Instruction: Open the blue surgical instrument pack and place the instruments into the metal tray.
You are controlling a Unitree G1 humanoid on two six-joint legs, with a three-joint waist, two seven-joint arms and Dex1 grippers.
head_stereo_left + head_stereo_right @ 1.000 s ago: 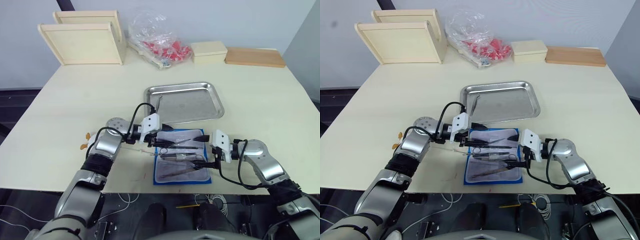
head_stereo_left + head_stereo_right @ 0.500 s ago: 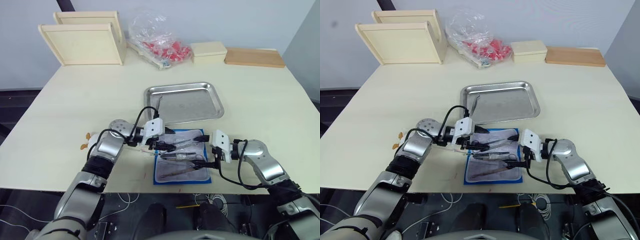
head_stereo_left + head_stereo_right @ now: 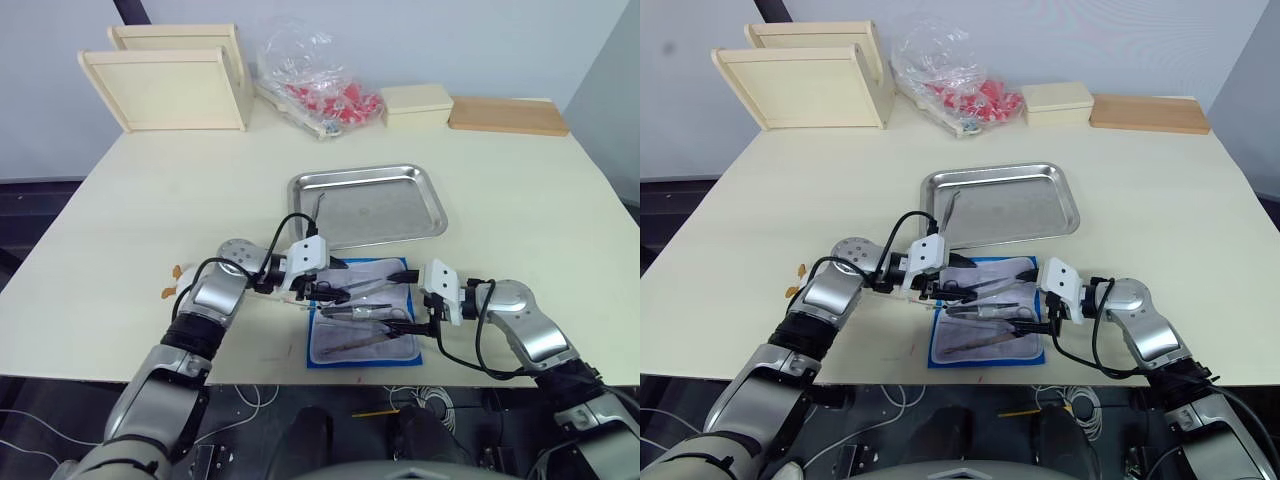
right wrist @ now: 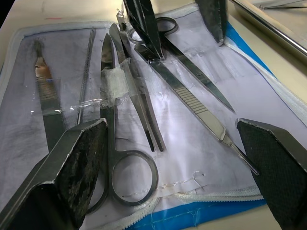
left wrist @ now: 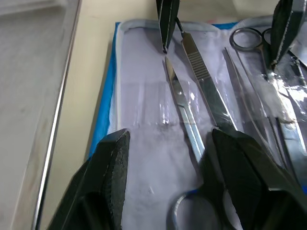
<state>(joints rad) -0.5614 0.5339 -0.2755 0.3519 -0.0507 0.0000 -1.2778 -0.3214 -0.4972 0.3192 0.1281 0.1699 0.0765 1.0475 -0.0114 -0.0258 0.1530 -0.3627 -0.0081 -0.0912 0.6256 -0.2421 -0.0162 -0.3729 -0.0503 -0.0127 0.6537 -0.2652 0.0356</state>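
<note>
The blue surgical instrument pack (image 3: pixel 322 356) lies open near the table's front edge, pale lining up. Several instruments (image 3: pixel 362 312) rest in it: ring-handled scissors (image 4: pixel 125 143), forceps and slim probes. My left gripper (image 5: pixel 170 136) is open and low over the pack's far left corner, with a scissor blade (image 5: pixel 184 110) lying between its fingers. At the pack's right edge my right gripper (image 4: pixel 172 124) stands open, pointing in over the instruments. Just beyond the pack sits the metal tray (image 3: pixel 380 172), with one thin instrument (image 3: pixel 318 207) at its left side.
Two pale wooden framed trays (image 3: pixel 165 85) stand at the back left. A clear bag of red items (image 3: pixel 315 85), a pale box (image 3: pixel 418 102) and a wooden board (image 3: pixel 508 115) line the back edge. A small orange and white scrap (image 3: pixel 175 282) lies left of my left arm.
My left gripper has moved right and down onto the pack's far left corner, then kept moving slowly over the last half second. The right gripper has not moved.
</note>
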